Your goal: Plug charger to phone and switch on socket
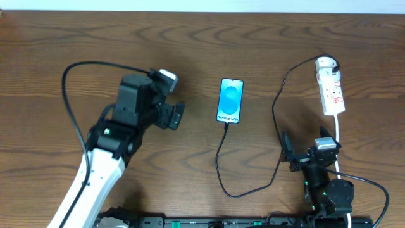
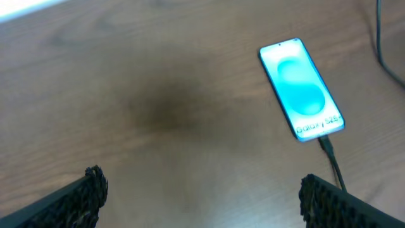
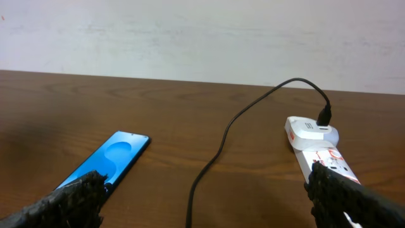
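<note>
1. As the overhead view shows, the phone point(image 1: 231, 101) is laid flat at the centre of the table point(image 1: 95, 31), screen lit blue.
2. The charger point(image 1: 223, 164) is seen joined to the phone's lower edge. From there it is looped down toward the bottom of the frame, then up the right side to the socket point(image 1: 331, 88) at upper right.
3. In the left wrist view the connector is seated at the phone's bottom end, so the plug-in step is judged done.
4. The charger's other end is plugged into a white adapter point(image 3: 310, 130) at the socket's far end, right of centre in the right wrist view.
5. The socket's switch state cannot be told; switching it on is judged to be what remains.
6. The left gripper point(image 2: 202, 185) is held wide open with nothing between the fingers, left of the phone.
7. The right gripper point(image 3: 204, 182) is also spread wide and empty, at lower right of the overhead frame, below the socket and apart from it.
</note>
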Controlling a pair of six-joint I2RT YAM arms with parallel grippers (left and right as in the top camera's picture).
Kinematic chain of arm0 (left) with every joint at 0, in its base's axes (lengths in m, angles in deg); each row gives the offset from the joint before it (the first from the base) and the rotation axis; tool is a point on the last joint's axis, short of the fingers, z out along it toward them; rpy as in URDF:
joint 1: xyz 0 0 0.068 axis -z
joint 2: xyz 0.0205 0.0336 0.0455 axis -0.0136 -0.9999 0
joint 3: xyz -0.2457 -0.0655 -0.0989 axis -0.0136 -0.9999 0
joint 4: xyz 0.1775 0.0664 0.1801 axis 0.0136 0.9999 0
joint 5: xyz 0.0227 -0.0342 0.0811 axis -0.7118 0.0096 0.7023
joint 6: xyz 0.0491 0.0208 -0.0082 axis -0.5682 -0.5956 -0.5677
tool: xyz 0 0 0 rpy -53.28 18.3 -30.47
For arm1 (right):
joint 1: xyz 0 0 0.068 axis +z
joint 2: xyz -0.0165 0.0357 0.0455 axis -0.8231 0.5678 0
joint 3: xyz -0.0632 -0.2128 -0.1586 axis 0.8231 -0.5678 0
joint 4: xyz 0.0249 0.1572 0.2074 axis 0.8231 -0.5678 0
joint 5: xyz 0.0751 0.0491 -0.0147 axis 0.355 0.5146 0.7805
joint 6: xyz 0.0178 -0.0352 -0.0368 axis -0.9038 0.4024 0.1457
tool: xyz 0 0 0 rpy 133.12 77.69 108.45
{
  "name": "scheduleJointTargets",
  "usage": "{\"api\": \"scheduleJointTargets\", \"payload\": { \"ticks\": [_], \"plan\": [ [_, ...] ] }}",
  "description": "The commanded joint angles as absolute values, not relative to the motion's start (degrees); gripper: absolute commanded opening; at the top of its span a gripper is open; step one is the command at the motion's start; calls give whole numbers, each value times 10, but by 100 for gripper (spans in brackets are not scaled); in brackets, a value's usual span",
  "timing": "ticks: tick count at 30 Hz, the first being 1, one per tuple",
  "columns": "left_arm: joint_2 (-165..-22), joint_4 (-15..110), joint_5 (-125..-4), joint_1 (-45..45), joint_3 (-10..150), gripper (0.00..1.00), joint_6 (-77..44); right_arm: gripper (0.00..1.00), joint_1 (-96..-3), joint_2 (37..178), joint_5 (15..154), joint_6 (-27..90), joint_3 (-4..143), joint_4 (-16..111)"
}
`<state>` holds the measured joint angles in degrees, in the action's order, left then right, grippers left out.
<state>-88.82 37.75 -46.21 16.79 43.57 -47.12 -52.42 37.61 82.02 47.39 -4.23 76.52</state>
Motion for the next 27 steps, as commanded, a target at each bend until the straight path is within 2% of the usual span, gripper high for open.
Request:
{"api": "scheduleJointTargets", "payload": {
  "ticks": [1,15,27],
  "plan": [
    [-844,338,-472,163,388,98,-478,99,-520,372,814,466,-43,762],
    [-753,155,-461,131,223,98,-387,99,-520,372,814,466,-43,762],
    [-669,89,-461,104,133,98,-370,99,-520,372,814,466,-43,762]
  ]
}}
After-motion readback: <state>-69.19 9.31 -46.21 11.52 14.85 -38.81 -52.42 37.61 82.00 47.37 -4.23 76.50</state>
